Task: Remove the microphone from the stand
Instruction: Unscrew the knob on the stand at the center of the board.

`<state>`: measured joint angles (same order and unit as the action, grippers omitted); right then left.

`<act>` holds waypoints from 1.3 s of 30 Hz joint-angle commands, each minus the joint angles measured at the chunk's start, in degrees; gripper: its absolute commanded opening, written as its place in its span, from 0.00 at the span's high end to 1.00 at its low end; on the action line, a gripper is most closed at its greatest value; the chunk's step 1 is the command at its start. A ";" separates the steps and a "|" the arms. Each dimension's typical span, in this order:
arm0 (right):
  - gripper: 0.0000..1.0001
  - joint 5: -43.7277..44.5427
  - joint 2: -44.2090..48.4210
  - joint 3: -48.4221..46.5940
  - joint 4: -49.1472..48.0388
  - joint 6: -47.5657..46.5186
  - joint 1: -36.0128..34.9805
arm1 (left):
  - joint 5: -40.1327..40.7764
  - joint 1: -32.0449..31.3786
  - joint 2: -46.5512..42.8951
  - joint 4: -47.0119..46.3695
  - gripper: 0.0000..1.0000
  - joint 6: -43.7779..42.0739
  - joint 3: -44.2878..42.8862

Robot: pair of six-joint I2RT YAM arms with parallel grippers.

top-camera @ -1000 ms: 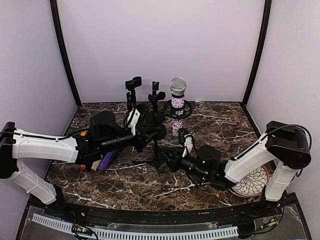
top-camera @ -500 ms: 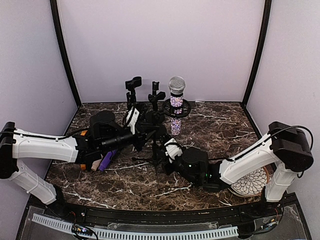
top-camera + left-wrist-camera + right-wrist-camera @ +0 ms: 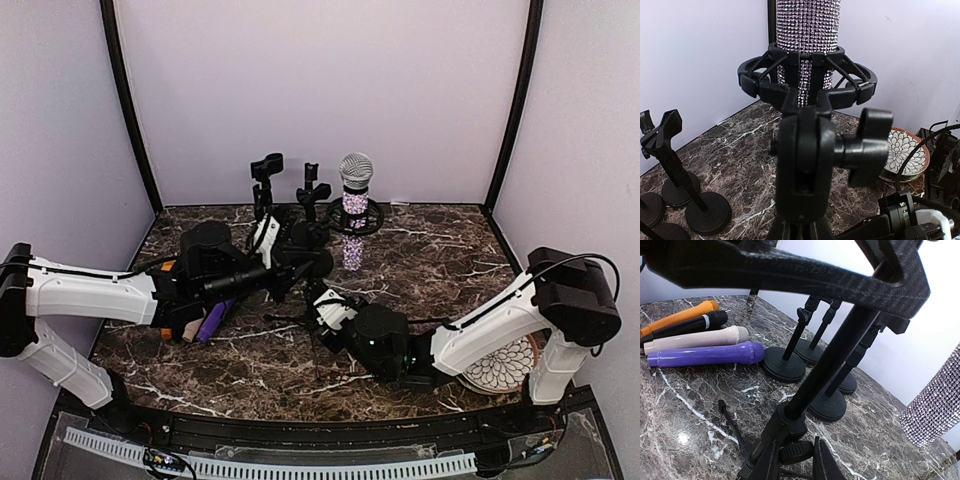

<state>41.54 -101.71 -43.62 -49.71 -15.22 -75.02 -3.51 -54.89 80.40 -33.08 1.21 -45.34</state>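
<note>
Stand (image 3: pixel 800 150) near the middle of the counter (image 3: pixel 440 250). Microphone (image 3: pixel 807 25) upright in the ring mount (image 3: pixel 752 82) on top of the stand. Behind the stand, slightly left: several small stands (image 3: pixel 785 369) clustered together on the counter. Left of the stand: four loose microphones (image 3: pixel 700 342) lying flat, side by side. Right of the stand, well apart, toward the near edge: plate (image 3: pixel 505 365) on the counter.

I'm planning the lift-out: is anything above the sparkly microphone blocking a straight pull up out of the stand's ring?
Nothing visible does. The microphone stands upright in the shock-mount ring, only bare wall above its head.
</note>
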 commanded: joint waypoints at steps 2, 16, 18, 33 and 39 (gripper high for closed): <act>0.66 3.99 2.48 1.74 -7.67 3.01 -0.44 | -3.44 -1.18 2.56 7.92 1.00 2.57 1.05; 0.34 -3.30 15.11 13.22 -5.20 38.66 0.60 | -3.54 -1.19 2.52 7.85 1.00 2.73 0.96; 0.34 -5.53 16.34 13.61 -2.64 46.79 2.32 | -3.65 -1.18 2.58 7.79 1.00 2.81 0.91; 0.38 -30.27 7.48 12.80 -13.76 67.11 8.97 | -3.05 -2.16 2.93 8.58 1.00 2.74 1.60; 0.48 -31.49 5.05 12.36 -16.86 67.96 9.86 | -2.29 -2.40 2.42 8.55 1.00 2.50 1.69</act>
<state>12.32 -96.03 -30.15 -60.55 50.94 -66.19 -4.75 -56.12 80.77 -33.21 1.93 -45.39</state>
